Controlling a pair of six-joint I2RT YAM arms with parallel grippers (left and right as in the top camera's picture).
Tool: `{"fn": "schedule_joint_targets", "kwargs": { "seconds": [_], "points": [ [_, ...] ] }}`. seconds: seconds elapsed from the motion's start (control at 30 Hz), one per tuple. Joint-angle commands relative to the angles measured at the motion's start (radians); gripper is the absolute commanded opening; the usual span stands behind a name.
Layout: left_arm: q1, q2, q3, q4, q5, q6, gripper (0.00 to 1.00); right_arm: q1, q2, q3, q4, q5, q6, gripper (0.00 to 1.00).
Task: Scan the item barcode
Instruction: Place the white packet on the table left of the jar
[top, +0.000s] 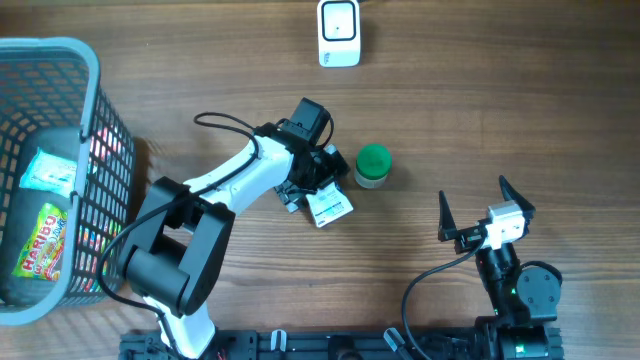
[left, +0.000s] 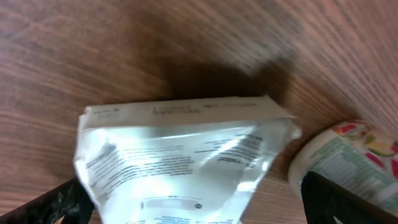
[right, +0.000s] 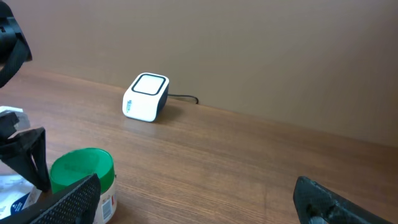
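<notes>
The item, a white plastic pouch with small print, lies flat on the wooden table near the middle. My left gripper hangs right over it. In the left wrist view the pouch fills the space between the two dark fingers, which stand wide apart at either side, so the gripper is open. No barcode can be made out on the blurred print. The white scanner sits at the far edge, also in the right wrist view. My right gripper stands open and empty at the front right.
A green-lidded tub stands just right of the pouch, close to the left gripper's right finger. A grey basket with sweet packets occupies the left edge. The scanner's cable runs along the back wall.
</notes>
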Motion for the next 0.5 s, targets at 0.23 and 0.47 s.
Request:
{"fn": "schedule_joint_targets", "kwargs": {
  "seconds": [0.23, 0.47],
  "points": [
    [-0.013, -0.261, -0.002, -0.123, -0.208, -0.04, 1.0, 0.004, -0.005, -0.001, 0.003, 0.015, -0.009, 1.0],
    [-0.013, -0.528, -0.002, -0.118, -0.404, 0.094, 1.0, 0.004, -0.005, -0.001, 0.003, 0.015, -0.01, 1.0]
  ]
}}
